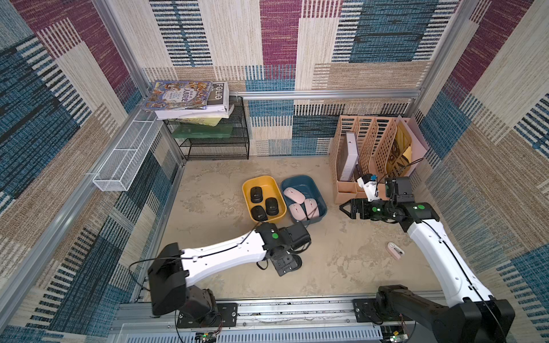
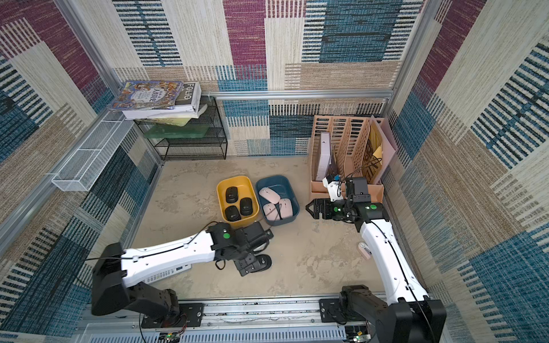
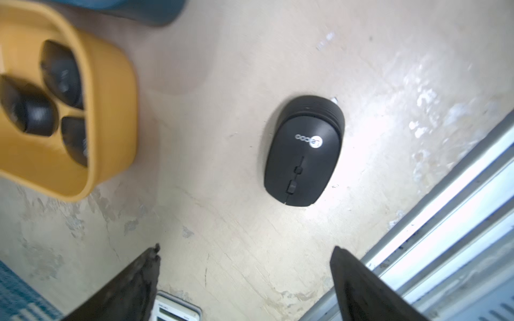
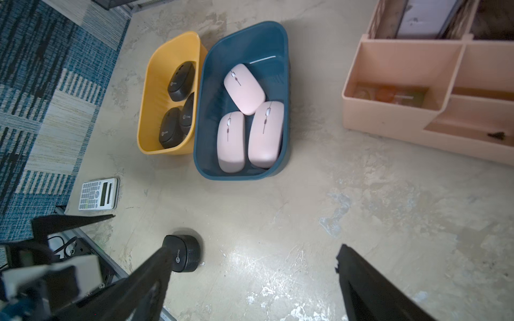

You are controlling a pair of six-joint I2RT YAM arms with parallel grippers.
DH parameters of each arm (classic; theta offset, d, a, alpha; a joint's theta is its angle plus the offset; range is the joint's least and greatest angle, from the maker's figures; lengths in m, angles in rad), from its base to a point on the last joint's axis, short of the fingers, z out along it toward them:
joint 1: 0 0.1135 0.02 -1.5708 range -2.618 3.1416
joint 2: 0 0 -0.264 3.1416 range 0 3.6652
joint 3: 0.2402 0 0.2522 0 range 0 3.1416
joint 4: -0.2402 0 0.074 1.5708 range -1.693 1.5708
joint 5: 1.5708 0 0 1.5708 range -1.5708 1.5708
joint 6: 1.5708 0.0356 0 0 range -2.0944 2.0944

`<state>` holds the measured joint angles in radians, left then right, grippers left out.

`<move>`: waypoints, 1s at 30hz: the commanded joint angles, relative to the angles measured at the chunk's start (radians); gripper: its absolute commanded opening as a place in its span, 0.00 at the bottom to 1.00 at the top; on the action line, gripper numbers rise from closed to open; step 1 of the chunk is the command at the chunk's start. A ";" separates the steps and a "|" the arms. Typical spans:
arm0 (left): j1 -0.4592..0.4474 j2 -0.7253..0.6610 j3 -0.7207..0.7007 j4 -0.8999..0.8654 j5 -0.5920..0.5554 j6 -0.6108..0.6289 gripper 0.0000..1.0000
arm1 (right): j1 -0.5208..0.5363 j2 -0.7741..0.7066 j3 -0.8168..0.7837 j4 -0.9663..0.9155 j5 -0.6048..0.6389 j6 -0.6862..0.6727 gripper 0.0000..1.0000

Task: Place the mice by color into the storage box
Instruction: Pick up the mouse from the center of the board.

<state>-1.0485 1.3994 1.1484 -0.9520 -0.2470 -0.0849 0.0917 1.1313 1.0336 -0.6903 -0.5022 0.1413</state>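
A yellow storage box [image 1: 246, 190] holds three black mice [image 1: 256, 194]. Beside it, a blue storage box [image 1: 319, 196] holds three pale pink mice [image 1: 294, 194]. A fourth black mouse [image 3: 303, 151] lies flat on the table in front of the boxes, logo up. My left gripper [image 3: 246, 250] hangs over it, pointing down, open and holding nothing; in both top views it hides most of that mouse [image 1: 298, 262]. My right gripper [image 1: 342, 208] slants down to the right of the blue box, open and holding nothing. In the right wrist view the loose mouse [image 4: 186, 253] sits by one finger.
A white calculator [image 4: 98, 193] lies on the table near the left arm. A small pinkish-white gadget [image 1: 395, 250] lies by the right arm. A pink file organizer [image 1: 371, 154] stands behind the right gripper. A black wire shelf [image 1: 214, 142] with books and a white mesh basket [image 1: 127, 157] are at the back left.
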 commanded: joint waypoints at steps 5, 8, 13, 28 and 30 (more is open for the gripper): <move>0.296 -0.559 -0.213 0.090 0.112 -0.493 0.99 | 0.328 0.198 0.050 0.019 0.049 -0.161 0.96; 0.379 -0.719 -0.220 0.049 0.123 -0.586 0.99 | 0.526 0.325 0.086 0.025 0.191 -0.227 0.96; 0.411 -0.762 -0.149 -0.074 0.100 -0.593 0.99 | 0.763 0.469 0.104 0.030 0.366 -0.463 0.96; 0.413 -0.777 -0.139 -0.132 0.049 -0.570 0.99 | 0.944 0.669 0.121 0.072 0.432 -0.657 0.96; 0.413 -0.783 -0.144 -0.133 0.046 -0.569 0.99 | 0.974 0.693 0.122 0.067 0.449 -0.660 0.96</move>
<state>-0.6373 0.6220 1.0069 -1.0641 -0.1837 -0.6548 1.0451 1.8019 1.1576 -0.6254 -0.0925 -0.4946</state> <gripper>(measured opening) 0.992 0.959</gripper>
